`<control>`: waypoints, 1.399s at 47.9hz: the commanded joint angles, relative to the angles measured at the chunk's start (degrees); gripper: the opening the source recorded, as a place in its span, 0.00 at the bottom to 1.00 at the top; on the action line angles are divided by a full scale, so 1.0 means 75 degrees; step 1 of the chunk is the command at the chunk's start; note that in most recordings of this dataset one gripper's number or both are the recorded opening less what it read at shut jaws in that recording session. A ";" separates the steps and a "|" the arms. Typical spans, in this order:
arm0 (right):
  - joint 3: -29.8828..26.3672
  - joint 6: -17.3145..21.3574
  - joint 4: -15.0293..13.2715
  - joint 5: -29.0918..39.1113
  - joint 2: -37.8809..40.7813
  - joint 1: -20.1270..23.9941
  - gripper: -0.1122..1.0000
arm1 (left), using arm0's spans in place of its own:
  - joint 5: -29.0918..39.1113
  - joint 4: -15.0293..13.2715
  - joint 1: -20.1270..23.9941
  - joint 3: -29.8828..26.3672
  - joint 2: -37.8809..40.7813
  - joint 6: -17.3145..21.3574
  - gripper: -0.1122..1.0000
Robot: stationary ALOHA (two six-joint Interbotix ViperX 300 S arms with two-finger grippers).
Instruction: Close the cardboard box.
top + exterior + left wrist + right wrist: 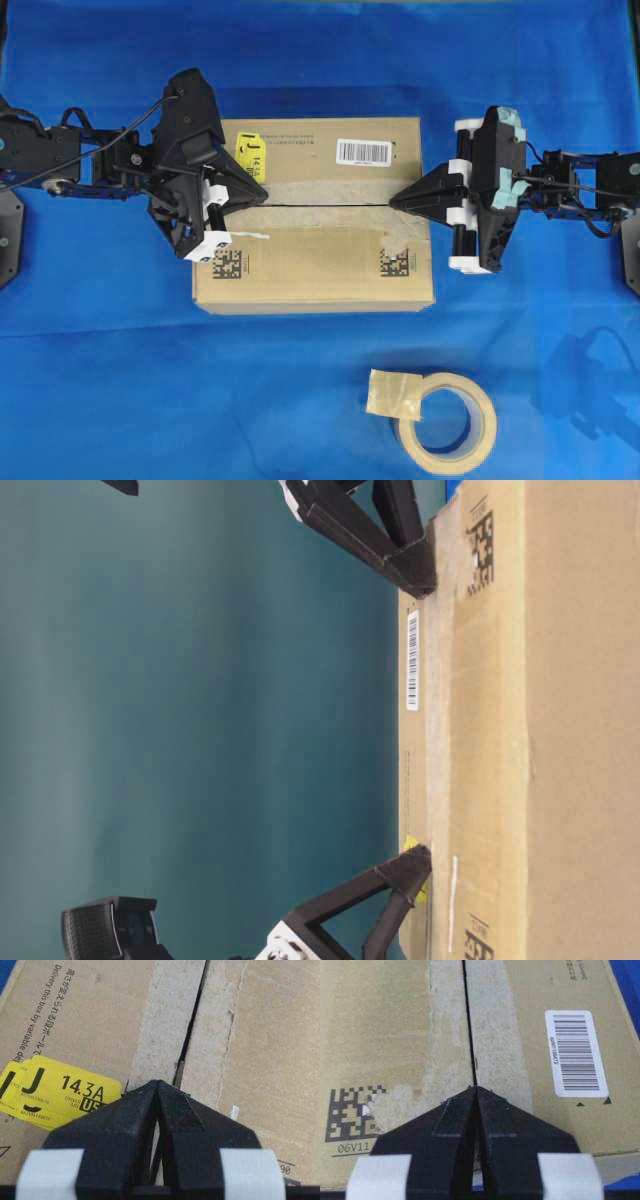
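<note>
Yellow sticker [65, 1092] reads "J 14.3A DRIVER AID".

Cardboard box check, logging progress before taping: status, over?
Left gripper shut, right gripper shut, tips on seam. Cardboard box flaps down, closed. Tape roll lies clear.

Cardboard box [315, 215] at centre of worktop [100, 380]; left gripper [262, 195] and right gripper [395, 202] at opposite seam ends; tape roll [445, 422] in front.

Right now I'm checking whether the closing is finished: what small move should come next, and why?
Probably lift both arms away: the cardboard box has its flaps lying flat, meeting along the seam, with the shut left gripper and right gripper tips at its ends.
</note>
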 commanded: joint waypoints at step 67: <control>0.0082 0.0012 0.0012 -0.0398 -0.0012 -0.0047 0.10 | -0.6340 -0.0012 -0.0340 0.2566 0.0656 0.0633 0.10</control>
